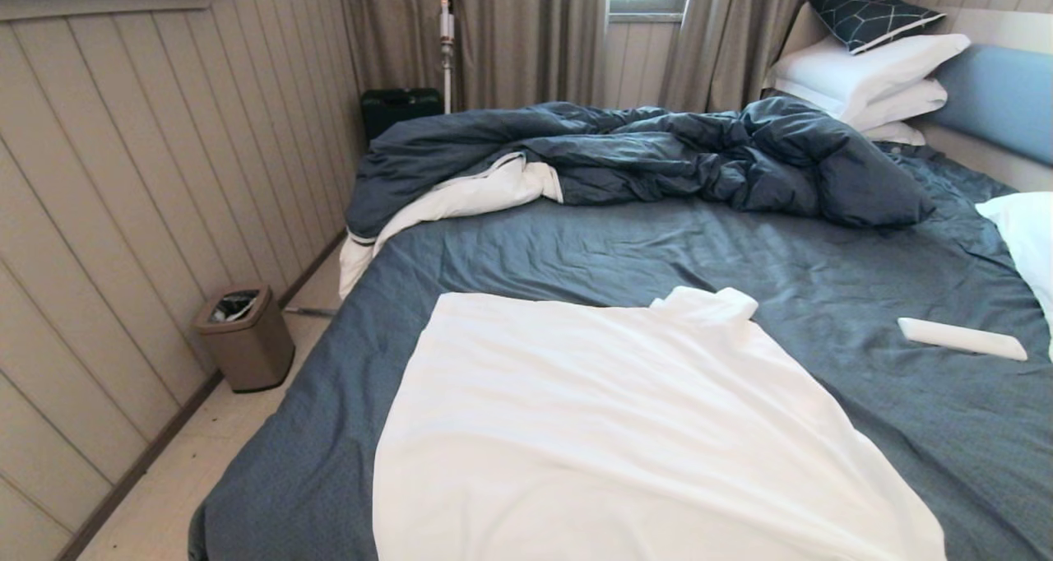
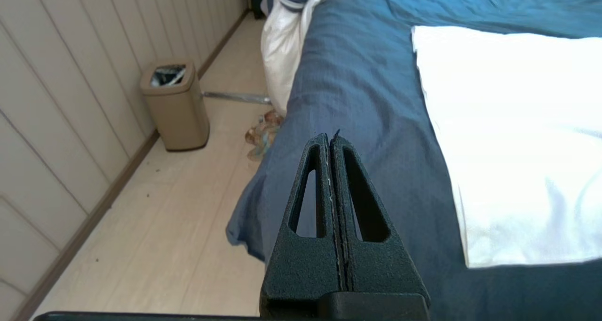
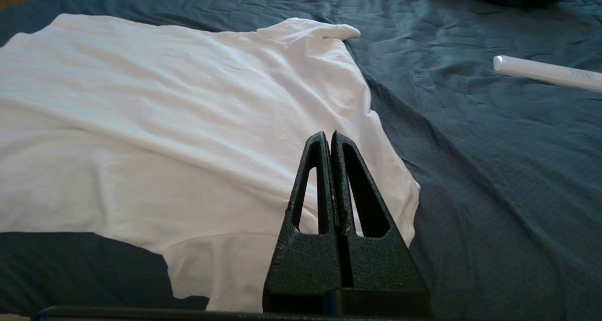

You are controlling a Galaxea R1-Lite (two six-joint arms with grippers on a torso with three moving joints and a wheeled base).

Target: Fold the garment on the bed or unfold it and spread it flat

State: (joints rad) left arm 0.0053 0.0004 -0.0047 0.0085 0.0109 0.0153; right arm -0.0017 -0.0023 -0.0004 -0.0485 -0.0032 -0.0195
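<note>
The white shirt [image 1: 625, 429] lies spread on the near half of the bed's slate-blue sheet [image 1: 625, 248], its small neck piece [image 1: 706, 304] at the far edge. Neither arm shows in the head view. My left gripper [image 2: 330, 136] is shut on nothing and hovers over the sheet at the bed's left edge, beside the shirt [image 2: 517, 137]. My right gripper [image 3: 328, 133] is shut too, empty, above the shirt [image 3: 188, 123] near its right edge; the neck piece [image 3: 324, 29] lies beyond.
A rumpled dark blue duvet [image 1: 658, 154] with white lining fills the far side. White pillows [image 1: 872, 71] are stacked at the headboard. A white flat remote-like bar [image 1: 961, 338] lies on the right. A tan bin [image 1: 244, 337] stands on the floor at left.
</note>
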